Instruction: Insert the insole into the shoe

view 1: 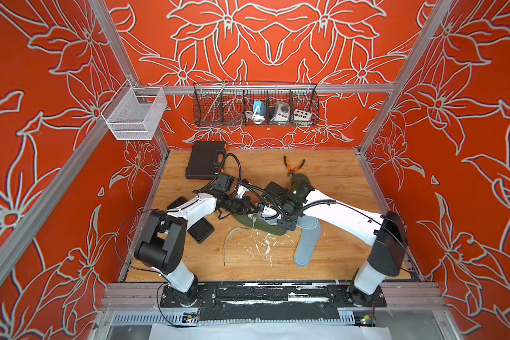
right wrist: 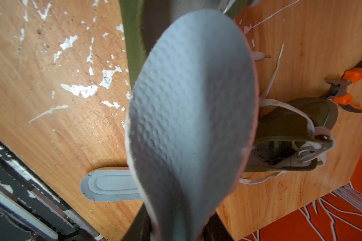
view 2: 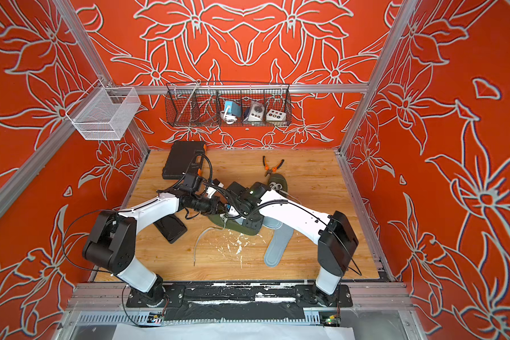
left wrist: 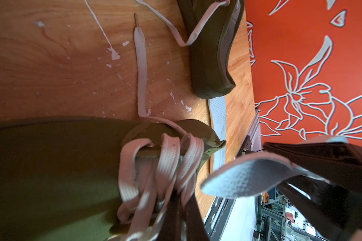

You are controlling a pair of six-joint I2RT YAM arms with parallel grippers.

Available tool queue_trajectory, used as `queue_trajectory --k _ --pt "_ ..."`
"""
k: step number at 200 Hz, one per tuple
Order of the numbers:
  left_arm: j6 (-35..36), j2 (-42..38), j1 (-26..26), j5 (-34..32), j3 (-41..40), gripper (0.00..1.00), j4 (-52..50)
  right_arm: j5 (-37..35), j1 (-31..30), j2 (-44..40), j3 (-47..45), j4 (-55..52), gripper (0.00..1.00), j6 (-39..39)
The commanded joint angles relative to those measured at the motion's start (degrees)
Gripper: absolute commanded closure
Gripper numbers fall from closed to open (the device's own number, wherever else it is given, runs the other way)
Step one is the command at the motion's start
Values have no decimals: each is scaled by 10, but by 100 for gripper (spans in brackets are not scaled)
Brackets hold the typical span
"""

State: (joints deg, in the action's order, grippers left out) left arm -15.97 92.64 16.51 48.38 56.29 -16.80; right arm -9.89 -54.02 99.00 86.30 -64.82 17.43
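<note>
Right wrist view: your right gripper (right wrist: 176,228) pinches the grey foam insole (right wrist: 190,104) by the olive fabric shoe (right wrist: 132,52); left gripper (left wrist: 182,221) grips its pale laces (left wrist: 167,164), likely steadying it.

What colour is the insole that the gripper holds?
Grey, with a dimpled surface; the insole shows best in the right wrist view.
</note>
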Motion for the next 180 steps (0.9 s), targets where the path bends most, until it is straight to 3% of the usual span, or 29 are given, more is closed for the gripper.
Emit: queue_trajectory --k 1,129,180 --pt "-11 -3 -6 54 -4 100 50 -19 -5 16 21 -27 69 14" --pt "-75 -13 -8 77 -65 100 150 29 -13 84 30 -22 69 7" --pt "-73 -13 -12 78 -60 100 147 -64 -26 60 23 -53 73 -20"
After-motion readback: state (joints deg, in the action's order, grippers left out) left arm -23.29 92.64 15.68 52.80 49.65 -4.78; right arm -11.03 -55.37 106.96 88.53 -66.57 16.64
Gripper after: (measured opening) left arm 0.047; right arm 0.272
